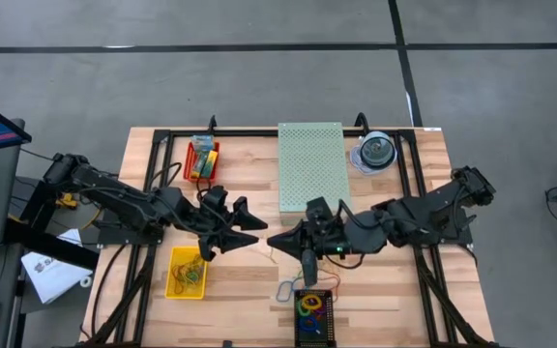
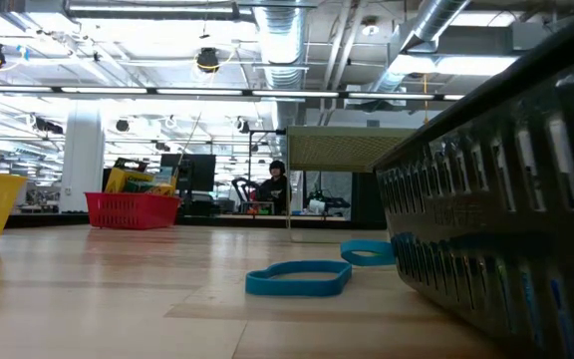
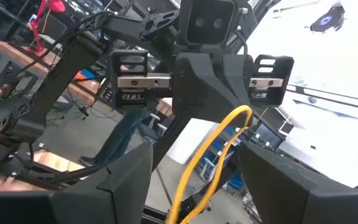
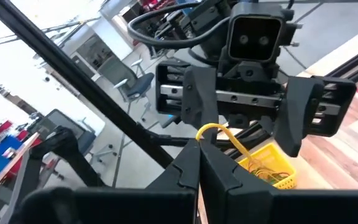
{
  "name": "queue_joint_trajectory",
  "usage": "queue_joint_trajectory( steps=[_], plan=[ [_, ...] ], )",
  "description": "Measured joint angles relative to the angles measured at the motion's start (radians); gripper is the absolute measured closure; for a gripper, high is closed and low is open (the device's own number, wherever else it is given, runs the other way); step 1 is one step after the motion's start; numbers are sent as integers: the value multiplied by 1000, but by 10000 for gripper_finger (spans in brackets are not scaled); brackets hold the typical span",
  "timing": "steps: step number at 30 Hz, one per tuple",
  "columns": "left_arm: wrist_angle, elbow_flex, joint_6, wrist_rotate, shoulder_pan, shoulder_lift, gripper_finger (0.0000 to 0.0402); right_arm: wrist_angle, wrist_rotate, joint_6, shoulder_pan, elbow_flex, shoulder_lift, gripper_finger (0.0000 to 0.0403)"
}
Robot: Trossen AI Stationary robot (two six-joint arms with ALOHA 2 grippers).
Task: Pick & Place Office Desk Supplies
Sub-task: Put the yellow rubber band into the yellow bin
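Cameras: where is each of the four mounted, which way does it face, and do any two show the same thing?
High view: overhead, facing straight down at the wooden table; both arms show.
Low view: at tabletop height, facing level across; blue rubber band close by, no arm visible.
Left wrist view: on the left arm, facing the right tool; own open fingers show.
Right wrist view: on the right arm, facing the left tool; own shut fingers show.
Shared: both wrist views show the yellow rubber band.

floor: grey concrete (image 1: 259,87) | ceiling: exposed ducts (image 2: 287,45), bright lights
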Motion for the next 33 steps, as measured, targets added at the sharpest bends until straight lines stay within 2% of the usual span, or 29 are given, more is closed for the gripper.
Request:
queue_joint_trajectory(
  steps=[8,21,33],
  plan=[
    [2,0,0,29,0,0,169,4,-29,-12,-25,0,0,403],
    [3,0,0,40,0,0,212,5,-80,-22,-49,0,0,403],
    [3,0,17,18,1,0,215,19,-82,-19,-31,0,0,403]
  ],
)
